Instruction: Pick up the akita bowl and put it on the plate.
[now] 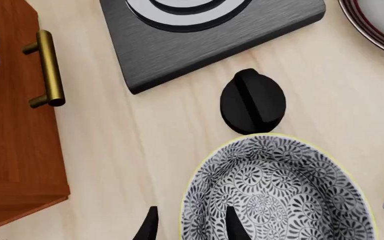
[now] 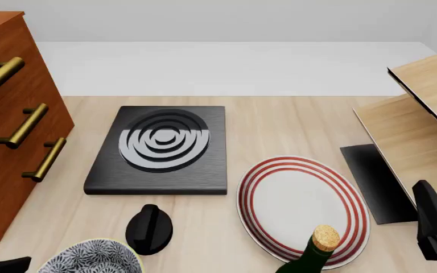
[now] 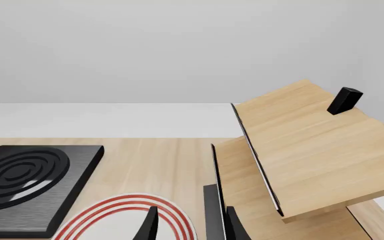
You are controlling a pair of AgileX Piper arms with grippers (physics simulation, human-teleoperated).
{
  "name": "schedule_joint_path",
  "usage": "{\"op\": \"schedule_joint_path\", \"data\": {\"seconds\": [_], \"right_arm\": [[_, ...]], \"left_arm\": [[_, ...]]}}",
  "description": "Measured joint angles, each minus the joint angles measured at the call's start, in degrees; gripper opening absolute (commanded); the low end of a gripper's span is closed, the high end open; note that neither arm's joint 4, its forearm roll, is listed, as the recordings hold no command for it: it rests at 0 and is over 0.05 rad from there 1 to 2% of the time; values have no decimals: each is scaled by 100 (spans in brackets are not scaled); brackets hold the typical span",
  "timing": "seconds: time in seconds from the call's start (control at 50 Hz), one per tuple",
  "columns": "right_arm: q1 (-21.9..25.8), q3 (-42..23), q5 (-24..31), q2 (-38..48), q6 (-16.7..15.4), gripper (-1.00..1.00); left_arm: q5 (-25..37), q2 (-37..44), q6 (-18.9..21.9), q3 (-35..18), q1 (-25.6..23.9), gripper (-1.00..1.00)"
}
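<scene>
step: grasp approach | left gripper (image 1: 190, 226) apart, straddling akita bowl (image 1: 279, 192) rim | next: descend, clamp, carry to plate (image 2: 302, 202)

The front view looks forward and down over the counter (image 2: 279, 119) from the arms' side. The left wrist camera stares almost straight down, close above the akita bowl (image 1: 279, 195), sharing the black slab (image 1: 199, 45) with the front view. The right wrist camera looks nearly level across the plate (image 3: 112, 215).
</scene>
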State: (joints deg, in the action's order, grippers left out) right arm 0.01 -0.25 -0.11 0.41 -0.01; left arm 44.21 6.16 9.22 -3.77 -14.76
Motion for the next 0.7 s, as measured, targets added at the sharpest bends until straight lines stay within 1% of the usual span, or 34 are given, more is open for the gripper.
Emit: {"op": "schedule_joint_path", "data": {"seconds": [0.5,0.7], "right_arm": [[0,0,0,0,0,100],[0,0,0,0,0,100]], "left_arm": [[-38,146,-33,14,11,100],[-175,365,-60,62,1,100]]}}
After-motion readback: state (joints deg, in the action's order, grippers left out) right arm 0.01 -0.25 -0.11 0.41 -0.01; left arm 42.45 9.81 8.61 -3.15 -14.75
